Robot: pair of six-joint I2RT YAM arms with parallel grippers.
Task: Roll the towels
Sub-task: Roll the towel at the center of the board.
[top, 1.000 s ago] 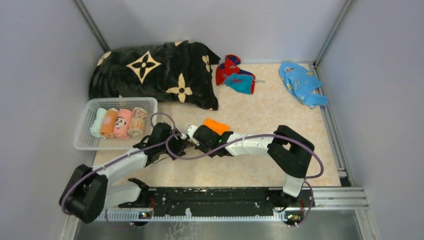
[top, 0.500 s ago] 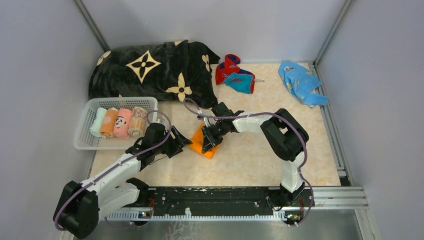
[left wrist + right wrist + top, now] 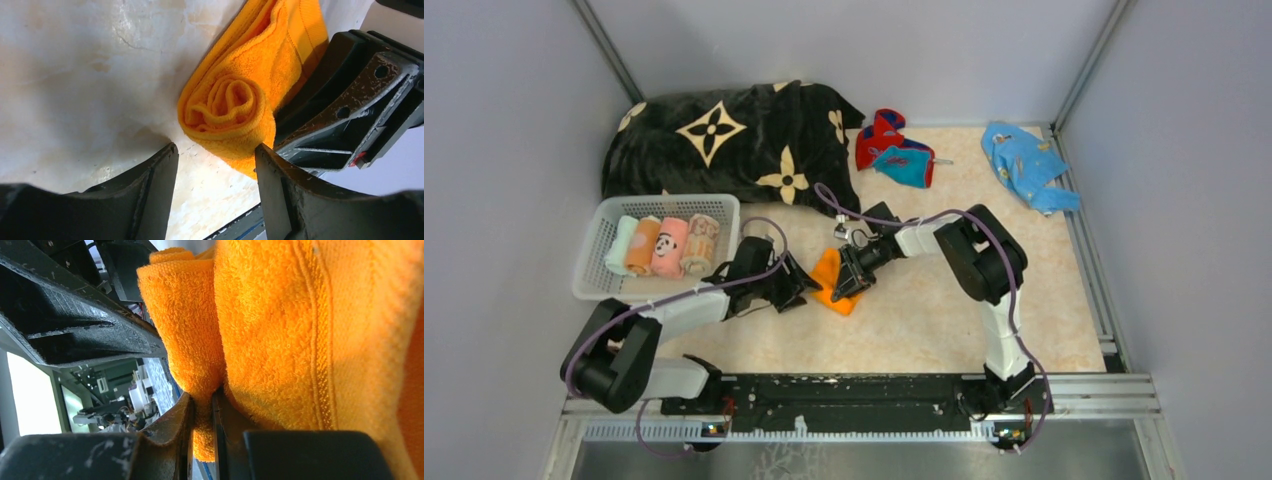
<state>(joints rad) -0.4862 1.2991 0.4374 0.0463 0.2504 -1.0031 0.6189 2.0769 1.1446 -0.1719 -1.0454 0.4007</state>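
Note:
An orange towel point(image 3: 828, 275), partly rolled, lies on the table in mid view. In the left wrist view its rolled end point(image 3: 235, 107) faces me. My left gripper point(image 3: 796, 286) is open, its jaws point(image 3: 217, 167) just short of the roll and holding nothing. My right gripper point(image 3: 848, 279) is shut on a fold of the orange towel point(image 3: 280, 340), pinched between its fingers point(image 3: 202, 407). A red-and-teal towel point(image 3: 892, 150) lies crumpled at the back. Pale green point(image 3: 620, 245), orange point(image 3: 642, 247), pink panda point(image 3: 669, 247) and beige patterned point(image 3: 699, 243) rolls lie in the basket.
The white basket point(image 3: 594, 285) stands at the left. A large black blanket with beige flowers point(image 3: 724, 140) lies behind it. A light blue cloth point(image 3: 1029, 165) lies at the back right. Grey walls close in three sides; the rail point(image 3: 864, 390) runs along the near edge.
The right gripper pulled the orange towel from a compact roll near the left gripper out toward the near edge and down onto the table. The left gripper has since moved up to its rolled end.

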